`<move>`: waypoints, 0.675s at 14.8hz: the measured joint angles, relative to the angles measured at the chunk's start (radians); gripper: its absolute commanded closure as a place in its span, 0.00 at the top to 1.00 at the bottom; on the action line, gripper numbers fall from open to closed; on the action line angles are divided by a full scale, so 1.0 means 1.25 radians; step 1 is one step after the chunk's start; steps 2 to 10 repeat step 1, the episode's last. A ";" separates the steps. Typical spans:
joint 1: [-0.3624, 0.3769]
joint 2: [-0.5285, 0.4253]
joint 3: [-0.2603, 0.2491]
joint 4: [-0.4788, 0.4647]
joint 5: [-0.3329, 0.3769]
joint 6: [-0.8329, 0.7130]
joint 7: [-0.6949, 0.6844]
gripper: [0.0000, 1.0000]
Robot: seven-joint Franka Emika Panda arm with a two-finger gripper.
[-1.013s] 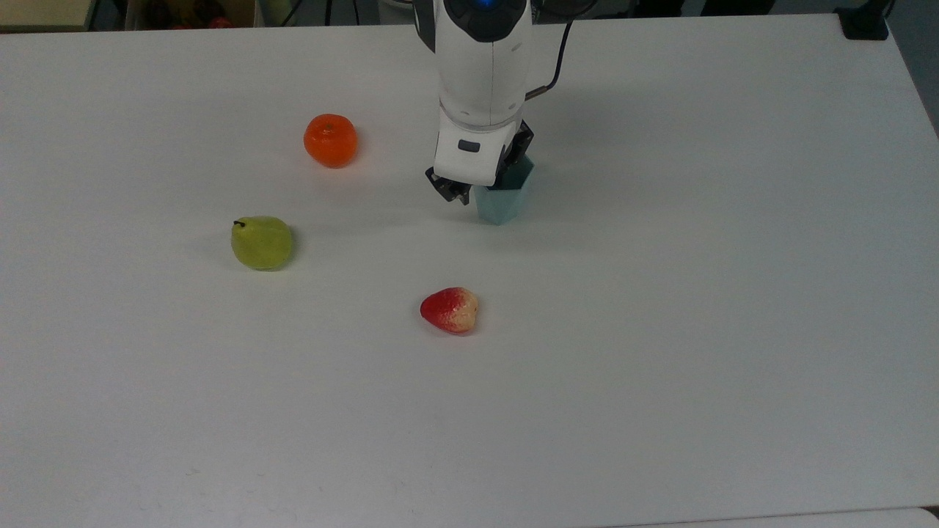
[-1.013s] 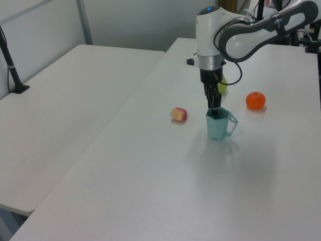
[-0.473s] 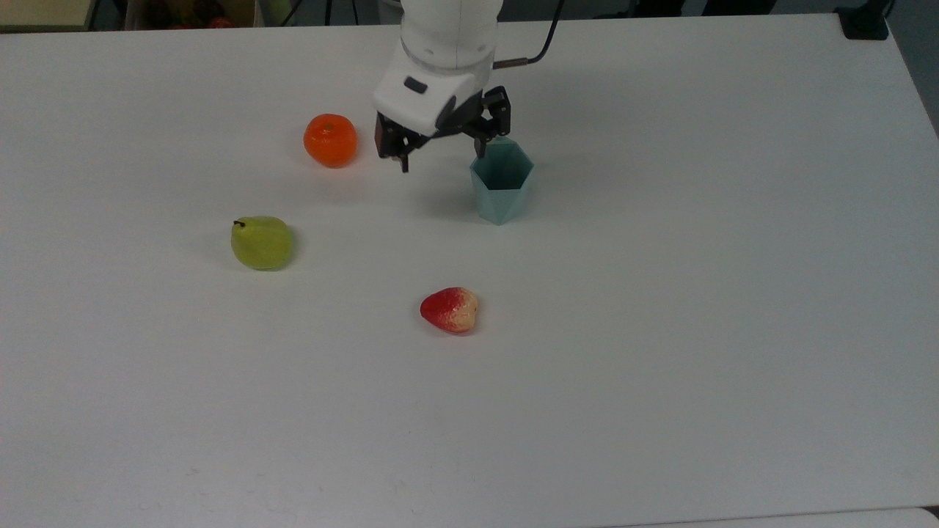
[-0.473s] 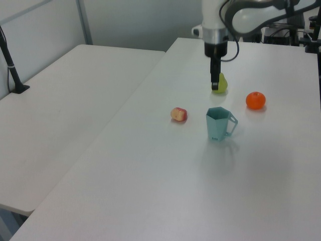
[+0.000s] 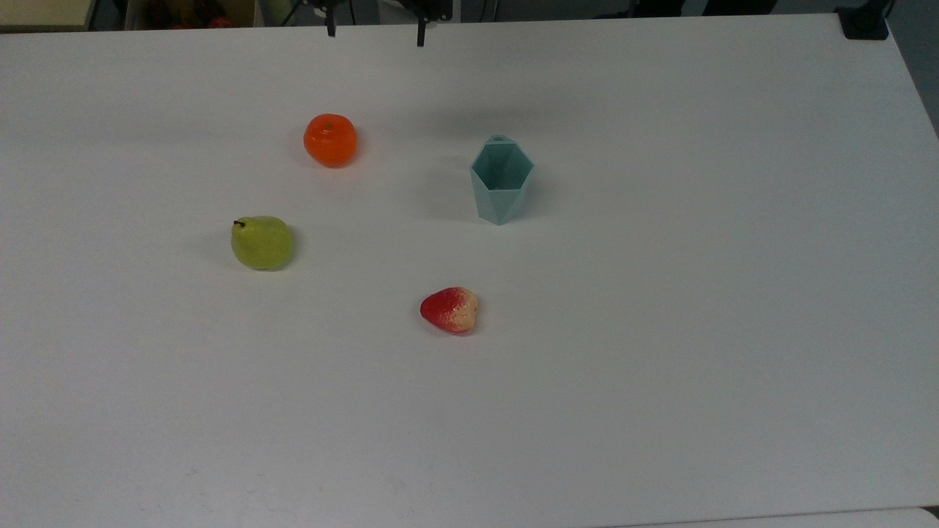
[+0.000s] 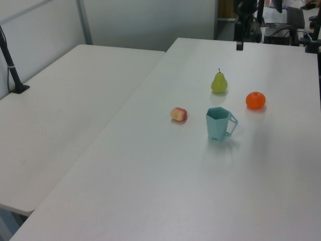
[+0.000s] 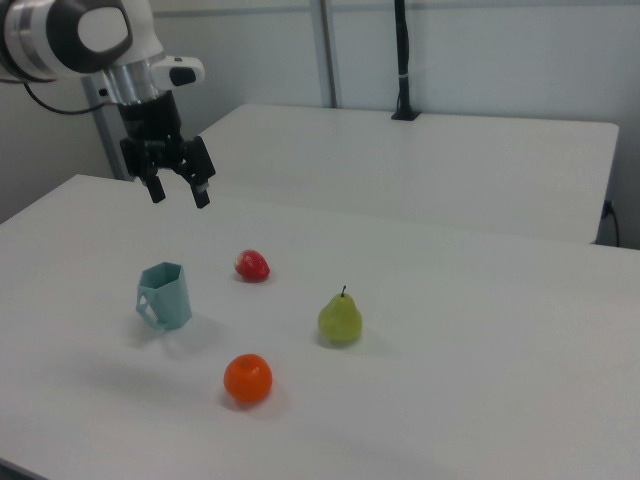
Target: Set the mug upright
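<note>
Mug (image 5: 502,180) upright on white table (image 5: 660,293), just above centre of the top view, hexagonal rim facing up, narrower base down. In the left view, mug (image 6: 217,124) right of centre with handle toward the left view's right. In the right view, mug (image 7: 166,296) at left of the frame, handle toward the right view's left.

Gripper (image 7: 176,189) in upper left of the right view, hanging in the air well above the mug, fingers spread apart with nothing between them. In the top view, gripper (image 5: 374,29) at the upper edge, left of centre, two dark fingertips well separated. In the left view, gripper (image 6: 239,44) at upper right, seen against the far end of the table.

Orange fruit (image 5: 331,139) left of the mug in the top view, apart from it. Green pear (image 5: 261,243) lower left of the orange. Red strawberry (image 5: 450,309) below the mug, near centre of the top view. All three separate, none touching the mug.
</note>
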 measured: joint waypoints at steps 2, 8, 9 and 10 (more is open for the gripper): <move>-0.001 -0.012 -0.006 -0.003 0.005 -0.006 0.000 1.00; -0.001 -0.012 -0.006 -0.003 0.005 -0.006 0.000 1.00; -0.001 -0.012 -0.006 -0.003 0.005 -0.006 0.000 1.00; -0.001 -0.012 -0.006 -0.003 0.005 -0.006 0.000 1.00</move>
